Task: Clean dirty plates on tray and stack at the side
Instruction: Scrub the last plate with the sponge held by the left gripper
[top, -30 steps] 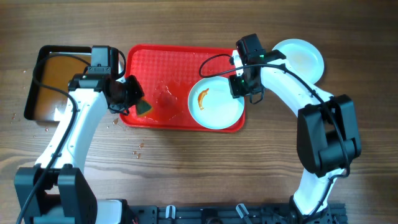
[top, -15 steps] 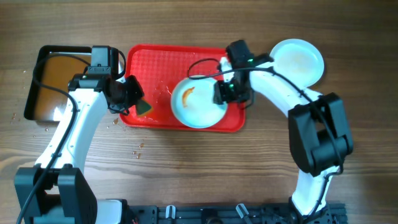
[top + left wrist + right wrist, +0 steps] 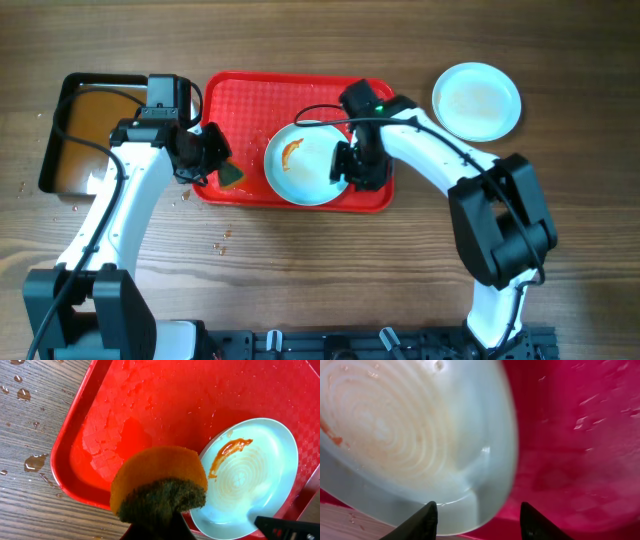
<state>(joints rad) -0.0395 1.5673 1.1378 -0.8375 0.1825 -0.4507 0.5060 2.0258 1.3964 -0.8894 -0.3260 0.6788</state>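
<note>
On the red tray (image 3: 250, 100) lies a pale plate (image 3: 300, 165) with an orange smear, in the tray's middle near its front edge. My right gripper (image 3: 349, 166) is at this plate's right rim. In the right wrist view the fingers (image 3: 426, 519) stand wide apart, open, straddling the plate's rim (image 3: 495, 485). My left gripper (image 3: 213, 158) hovers over the tray's left front corner, shut on a yellow and green sponge (image 3: 232, 175). The sponge (image 3: 160, 485) hides my left gripper's fingertips in its wrist view, beside the smeared plate (image 3: 250, 480). Another plate (image 3: 477, 100) rests on the table to the right of the tray.
A black pan (image 3: 60, 130) of brownish water stands left of the tray. Water drops (image 3: 35, 462) and wet patches lie on the wood and on the tray (image 3: 165, 400) surface. Small water drops dot the table in front.
My right gripper has moved left along the tray, and the smeared plate has slid with it from the tray's right end to its middle. The left arm and sponge have stayed put.
</note>
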